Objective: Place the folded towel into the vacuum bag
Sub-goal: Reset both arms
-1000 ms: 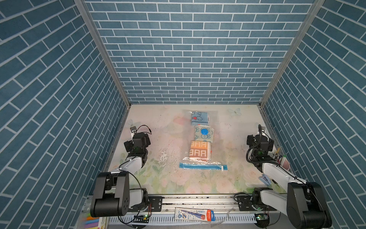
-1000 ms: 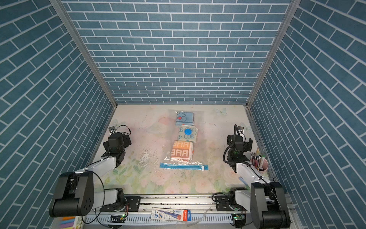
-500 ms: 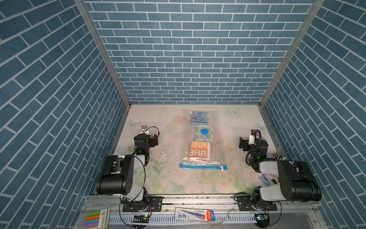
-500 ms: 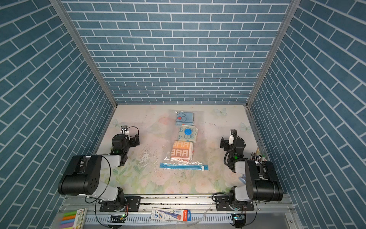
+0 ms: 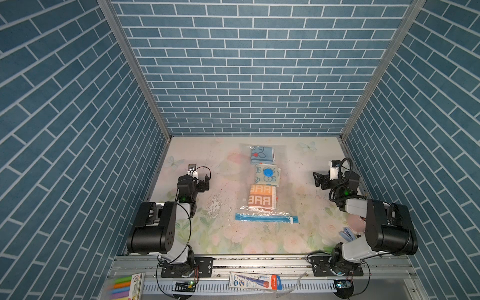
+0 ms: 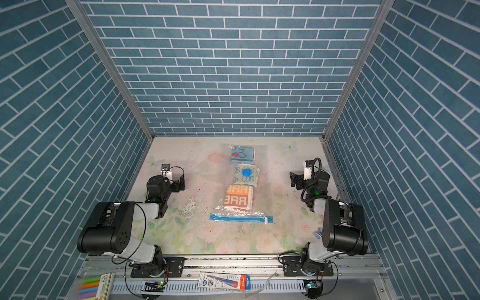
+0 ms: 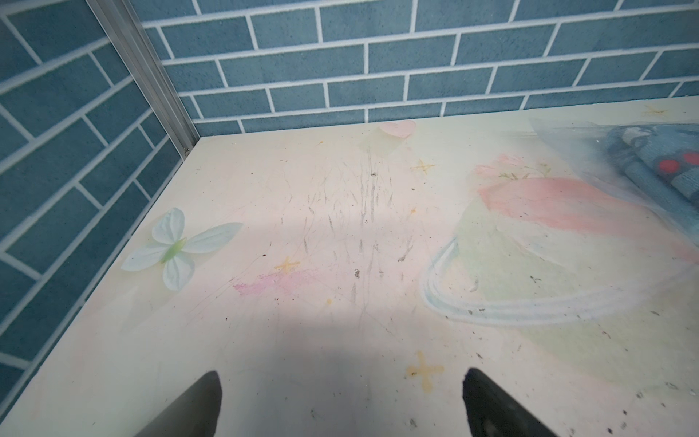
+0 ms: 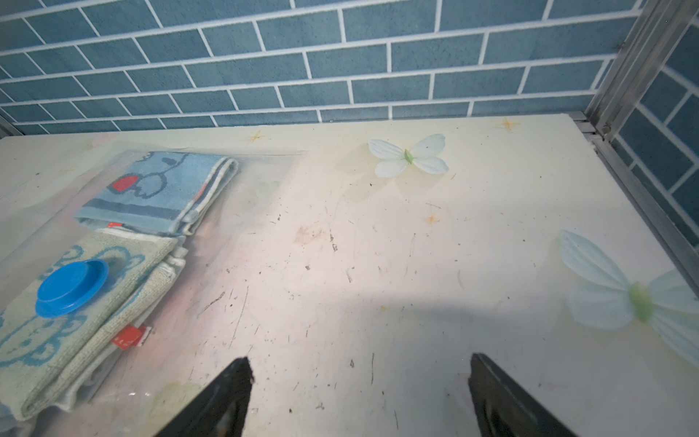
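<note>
Change: both arms swing their elbows forward, claws moving slightly inward and down; bag and contents unmoved. Left claw (image 5: 207, 181): spread wide, empty, over bare table (image 5: 233, 241). Right claw (image 5: 317, 180): spread, empty. Vacuum bag (image 5: 259, 209): flat mid-table, between the claws, well apart from each. Folded towel (image 5: 261, 197), orange: inside the bag, nearest the zip strip (image 5: 266, 218), two other towels deeper in. Judgement: placing looks complete.

Three towels (image 5: 262, 198) lie in a row, apparently inside the vacuum bag (image 5: 266, 217).
</note>
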`<state>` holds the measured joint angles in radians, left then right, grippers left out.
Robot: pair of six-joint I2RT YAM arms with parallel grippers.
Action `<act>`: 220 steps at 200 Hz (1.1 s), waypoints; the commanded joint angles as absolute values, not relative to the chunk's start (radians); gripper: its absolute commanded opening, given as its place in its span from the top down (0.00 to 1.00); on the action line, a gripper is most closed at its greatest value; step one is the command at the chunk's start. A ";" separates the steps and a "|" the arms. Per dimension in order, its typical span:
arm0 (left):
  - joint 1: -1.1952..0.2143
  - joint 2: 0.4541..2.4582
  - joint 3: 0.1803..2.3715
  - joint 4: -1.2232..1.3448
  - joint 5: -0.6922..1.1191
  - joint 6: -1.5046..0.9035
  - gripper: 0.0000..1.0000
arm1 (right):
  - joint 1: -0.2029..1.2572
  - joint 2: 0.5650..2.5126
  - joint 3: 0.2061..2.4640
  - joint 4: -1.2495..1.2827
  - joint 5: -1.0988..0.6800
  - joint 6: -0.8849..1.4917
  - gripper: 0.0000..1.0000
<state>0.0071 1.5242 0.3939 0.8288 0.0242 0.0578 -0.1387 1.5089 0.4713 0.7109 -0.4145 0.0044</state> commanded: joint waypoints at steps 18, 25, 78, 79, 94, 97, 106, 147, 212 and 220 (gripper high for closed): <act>0.003 1.526 0.394 0.845 0.034 0.066 0.00 | -0.116 1.507 0.415 0.796 -0.282 0.023 0.08; 0.002 1.526 0.394 0.845 0.034 0.066 0.00 | -0.104 1.550 0.381 0.896 -0.258 0.024 0.07; 0.000 1.529 0.402 0.835 0.028 0.066 0.00 | -0.102 1.545 0.392 0.871 -0.224 0.033 0.02; 0.000 1.529 0.402 0.835 0.028 0.066 0.00 | -0.102 1.542 0.392 0.863 -0.222 0.032 0.02; 0.000 1.529 0.402 0.833 0.026 0.066 0.00 | -0.101 1.543 0.394 0.864 -0.220 0.030 0.01; 0.000 1.530 0.403 0.833 0.026 0.066 0.00 | -0.101 1.541 0.396 0.856 -0.218 0.029 0.01; 0.000 1.530 0.404 0.832 0.027 0.066 0.00 | -0.101 1.546 0.393 0.872 -0.219 0.032 0.01; 0.000 1.531 0.404 0.832 0.022 0.067 0.00 | -0.096 1.544 0.397 0.860 -0.179 0.036 0.01; -0.014 1.525 0.394 0.841 0.002 0.073 0.00 | -0.080 1.539 0.394 0.859 -0.140 0.034 0.01; -0.013 1.525 0.396 0.841 0.002 0.074 0.00 | -0.080 1.539 0.394 0.859 -0.140 0.034 0.01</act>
